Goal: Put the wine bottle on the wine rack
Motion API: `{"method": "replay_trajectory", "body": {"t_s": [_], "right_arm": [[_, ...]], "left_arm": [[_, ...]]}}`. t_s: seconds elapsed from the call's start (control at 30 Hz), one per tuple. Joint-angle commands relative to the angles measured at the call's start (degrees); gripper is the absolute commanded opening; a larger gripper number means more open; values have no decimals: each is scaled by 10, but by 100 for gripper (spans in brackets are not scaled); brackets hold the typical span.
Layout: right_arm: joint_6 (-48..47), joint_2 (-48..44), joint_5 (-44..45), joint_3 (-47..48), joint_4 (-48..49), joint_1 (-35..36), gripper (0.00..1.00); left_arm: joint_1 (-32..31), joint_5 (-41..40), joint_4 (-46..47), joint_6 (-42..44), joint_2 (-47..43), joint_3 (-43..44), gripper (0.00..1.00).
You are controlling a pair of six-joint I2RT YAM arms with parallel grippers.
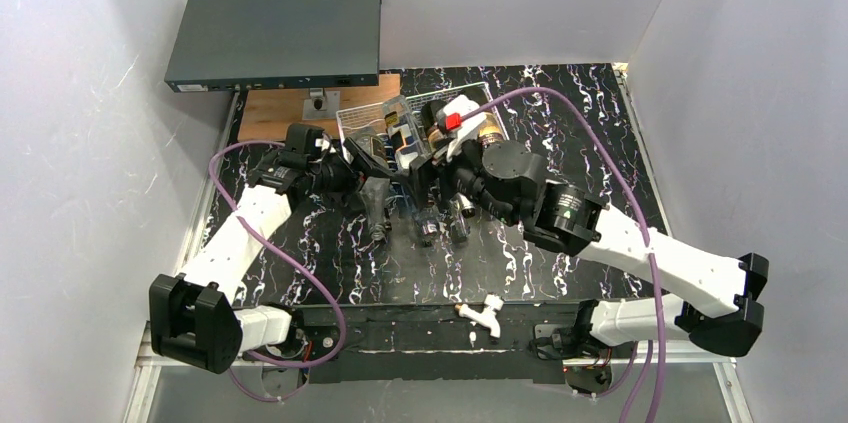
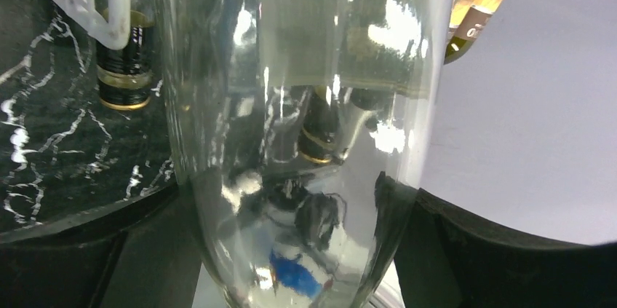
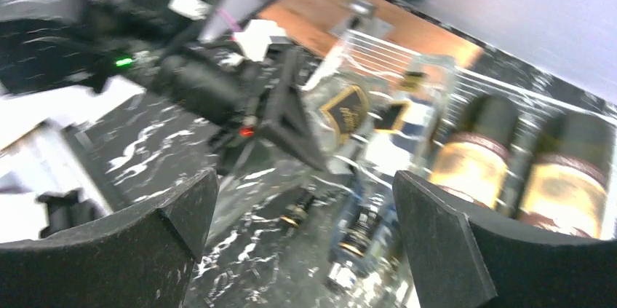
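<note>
A clear glass wine bottle [image 1: 376, 201] lies slanted at the left front of the white wire wine rack [image 1: 365, 115], its neck pointing toward the arms. My left gripper [image 1: 360, 183] is shut on its body; in the left wrist view the glass [image 2: 291, 104] fills the gap between both black fingers [image 2: 509, 250]. My right gripper [image 1: 440, 171] hovers over the rack's front, open and holding nothing. Its wrist view shows only bottle necks [image 3: 356, 228] on the table between the wide fingers [image 3: 436, 235]. The rack [image 3: 393, 53] holds several bottles, two with tan labels [image 3: 473, 166].
A dark grey flat metal box [image 1: 275, 33] stands raised at the back left over a wooden board [image 1: 265, 113]. Bottle necks [image 1: 427, 228] stick out of the rack's front. A small white part [image 1: 488, 315] lies at the near edge. White walls enclose the table.
</note>
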Motion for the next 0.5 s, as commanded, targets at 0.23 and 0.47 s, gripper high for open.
{"method": "replay_trajectory", "body": {"t_s": [0.23,0.47], "right_arm": [[50,32,87,50,-153,-163,98],[23,6,82,29,-152,-189,98]], "left_arm": [[-8,-125,-55,88,10,6,0],[-39,-231,-55,136,22,16,0]]}}
